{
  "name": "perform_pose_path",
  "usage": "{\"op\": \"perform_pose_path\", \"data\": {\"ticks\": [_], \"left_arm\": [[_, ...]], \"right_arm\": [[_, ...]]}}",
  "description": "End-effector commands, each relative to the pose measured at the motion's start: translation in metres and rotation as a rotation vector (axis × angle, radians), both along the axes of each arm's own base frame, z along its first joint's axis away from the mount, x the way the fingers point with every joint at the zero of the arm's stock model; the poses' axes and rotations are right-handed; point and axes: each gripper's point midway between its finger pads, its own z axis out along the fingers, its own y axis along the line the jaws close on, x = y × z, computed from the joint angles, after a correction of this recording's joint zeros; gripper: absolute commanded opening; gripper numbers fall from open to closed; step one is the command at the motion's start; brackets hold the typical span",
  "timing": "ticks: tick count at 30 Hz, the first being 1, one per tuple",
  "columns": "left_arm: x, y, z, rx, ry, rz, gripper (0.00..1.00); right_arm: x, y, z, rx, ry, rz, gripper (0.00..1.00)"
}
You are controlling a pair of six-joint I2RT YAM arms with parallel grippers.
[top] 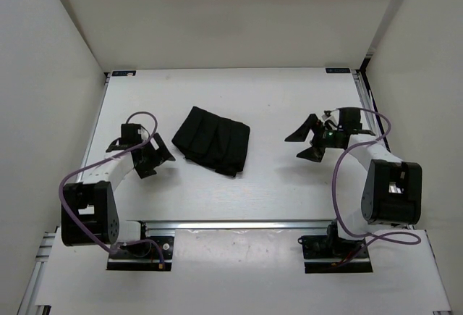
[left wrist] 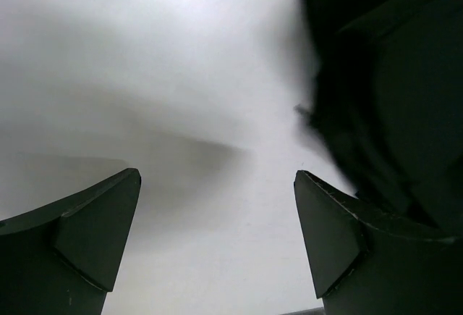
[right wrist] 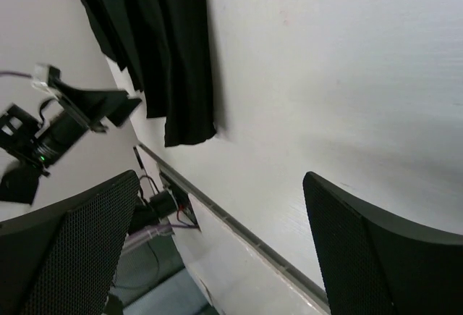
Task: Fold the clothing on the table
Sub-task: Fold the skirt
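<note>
The clothing [top: 212, 140] is one black skirt, already gathered into a compact, roughly rectangular bundle. It has soft matte fabric, and a few lengthwise pleat ridges run across its top. It lies flat and slightly askew on the white table [top: 275, 185], a little left of the middle, between my two grippers. Nothing of mine touches it.

My left gripper [top: 141, 152] sits just beside the bundle's left edge, low over the tabletop. Its two fingers are spread wide with only bare table between them, and from that wrist the dark cloth fills the upper right corner. My right gripper [top: 305, 141] is further off on the other side, also with two fingers parted wide and holding nothing. That makes one skirt, two arms and four fingers.
</note>
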Motion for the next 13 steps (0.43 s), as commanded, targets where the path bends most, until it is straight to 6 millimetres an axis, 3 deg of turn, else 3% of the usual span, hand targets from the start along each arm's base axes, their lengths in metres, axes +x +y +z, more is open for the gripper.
{"op": "perform_pose_path", "data": {"ticks": [1, 9, 13], "left_arm": [[-0.012, 0.010, -0.002, 0.027, 0.014, 0.041, 0.99], [-0.011, 0.012, 0.000, -0.018, -0.027, 0.035, 0.99], [-0.014, 0.014, 0.000, 0.058, -0.013, 0.010, 0.99]], "right_arm": [[0.021, -0.011, 0.018, -0.012, -0.108, -0.060, 0.99], [0.022, -0.003, 0.005, -0.040, -0.056, -0.002, 0.99], [0.021, 0.010, -0.003, -0.132, -0.033, 0.083, 0.99]]}}
